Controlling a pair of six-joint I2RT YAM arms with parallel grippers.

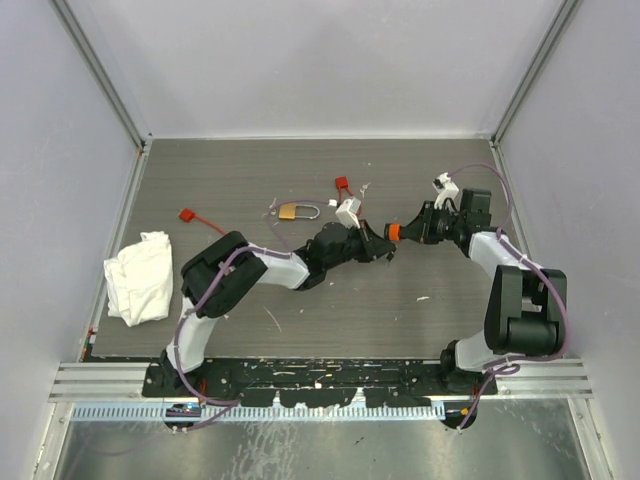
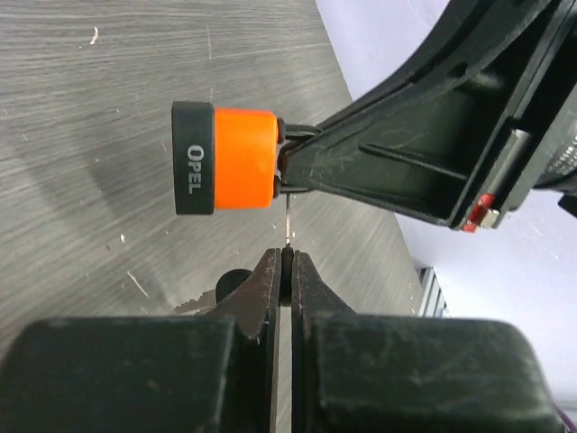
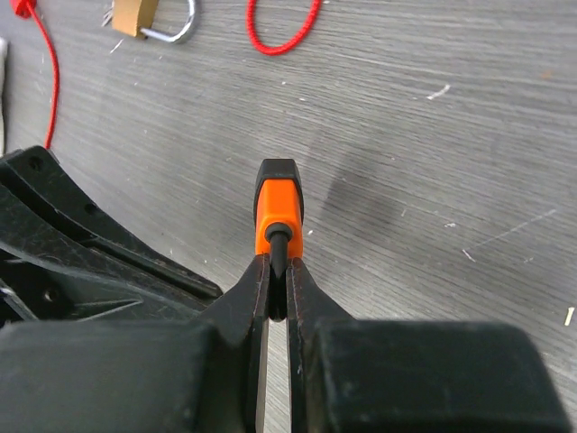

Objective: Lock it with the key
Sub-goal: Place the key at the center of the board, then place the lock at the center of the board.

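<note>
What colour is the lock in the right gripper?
Orange, with a black end; the lock shows best in left wrist view.

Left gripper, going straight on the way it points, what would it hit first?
Probably the orange padlock, right ahead; the key pinched in the left gripper seems nearly touching it.

The orange padlock (image 2: 242,158) has a black end cap lettered OPEL; it lies sideways in the air above the counter (image 2: 90,108), held by its dark shackle (image 3: 279,242) between the fingers of the right gripper (image 3: 278,271); the key (image 2: 287,227) shows as a thin silver blade with a black head, pinched in the closed left gripper (image 2: 287,271), its tip reaching the padlock's side near the shackle.
</note>
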